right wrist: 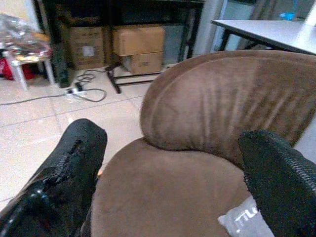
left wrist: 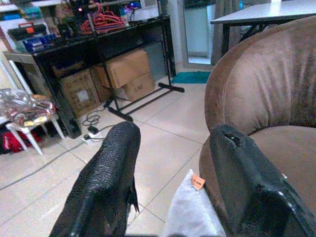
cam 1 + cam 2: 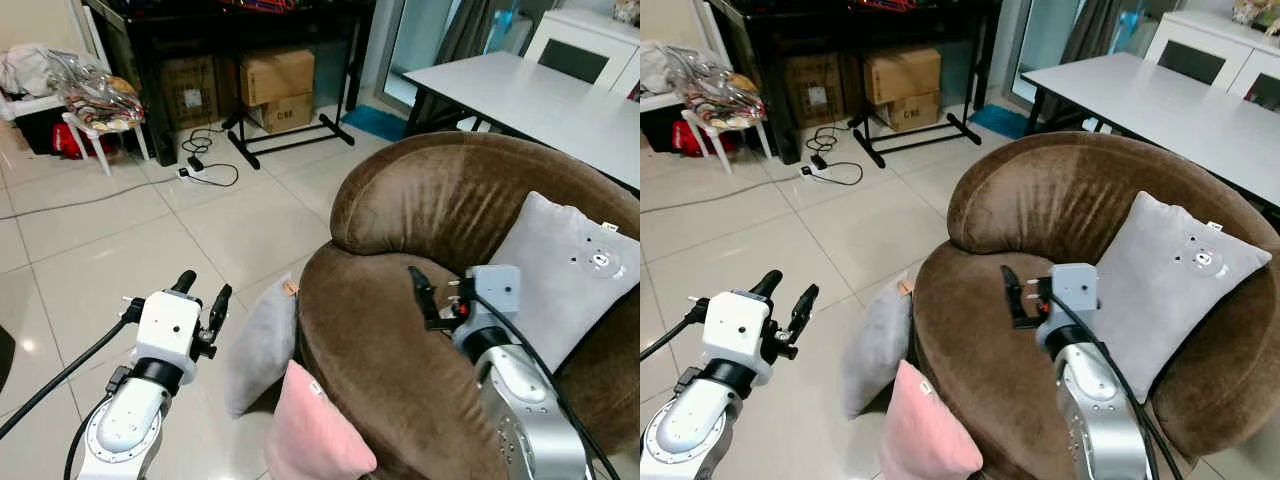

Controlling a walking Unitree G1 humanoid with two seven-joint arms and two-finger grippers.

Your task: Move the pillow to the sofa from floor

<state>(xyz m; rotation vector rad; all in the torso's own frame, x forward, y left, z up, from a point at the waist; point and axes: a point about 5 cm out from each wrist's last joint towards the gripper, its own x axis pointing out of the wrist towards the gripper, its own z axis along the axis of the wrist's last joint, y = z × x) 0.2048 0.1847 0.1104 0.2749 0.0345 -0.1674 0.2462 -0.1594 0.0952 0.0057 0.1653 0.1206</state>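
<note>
A: Where does the left gripper (image 3: 202,297) sit?

B: At about 8 o'clock in the head view, raised over the tiled floor (image 3: 120,240). Fingers spread wide, nothing between them. It points toward the gap beside the sofa, probably lined up for a reach to the cushions there.

A: Which cushions are on the floor?

B: Two. The grey pillow (image 3: 262,345) stands on edge and leans against the sofa's outer side at roughly 6 o'clock. It is soft and matte, with a small orange tag (image 2: 198,181) at its top corner. The pink pillow (image 3: 312,432) is just below it, also tilted against the sofa (image 3: 400,330), with a rounder corner and smooth fabric. Both look propped there by the sofa wall, not lying flat.

A: What is the sofa like?

B: Brown velour, with a rounded tub shape, fat rolled arm and back. The nap shows brush streaks in the right wrist view.

A: And the right gripper (image 3: 432,296)?

B: Around 4 o'clock, hovering over the sofa arm and seat. Jaws wide apart and empty.

A: Is anything already on the seat?

B: A light grey square pillow with a small bear print (image 3: 575,270) leans upright on the backrest at 3 o'clock. The white table (image 3: 530,95) stands behind the sofa.

A: Status of the task?

B: By the look of it, pickup has not started. The floor pillows are untouched.
</note>
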